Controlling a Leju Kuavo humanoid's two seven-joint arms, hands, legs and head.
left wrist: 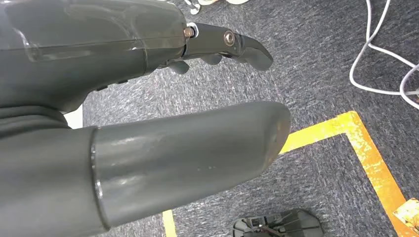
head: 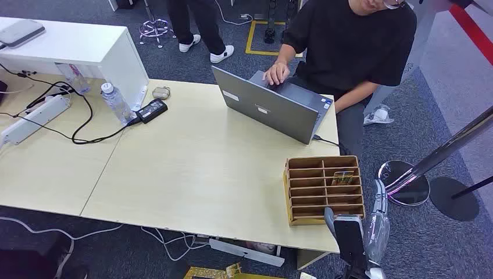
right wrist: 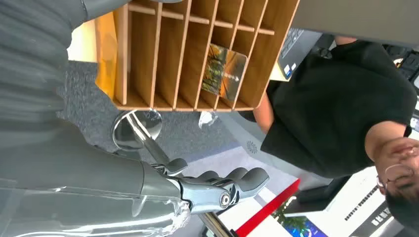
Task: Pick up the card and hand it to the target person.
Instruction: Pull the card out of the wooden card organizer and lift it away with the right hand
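Observation:
A colourful card (head: pixel 343 177) stands in a right-hand slot of the wooden organizer (head: pixel 302 189) on the table's near right corner. The right wrist view shows the same card (right wrist: pixel 225 71) inside the organizer (right wrist: pixel 148 54). My right hand (head: pixel 377 221) hangs just off the table edge, right of the organizer, fingers (right wrist: pixel 232 185) stretched out and holding nothing. A person in a black shirt (head: pixel 354 46) sits at the far side of the table, one hand on a laptop. My left hand (left wrist: pixel 197 148) hangs over the carpet, thumb and fingers (left wrist: pixel 237 47) apart and empty.
An open grey laptop (head: pixel 273 104) stands between the organizer and the seated person. A water bottle (head: pixel 116 102), power adapter (head: pixel 152 109) and power strip (head: pixel 35 116) with cables lie at the left. A chrome stanchion base (head: pixel 407 183) stands right of the table. Another person (head: pixel 197 29) stands behind.

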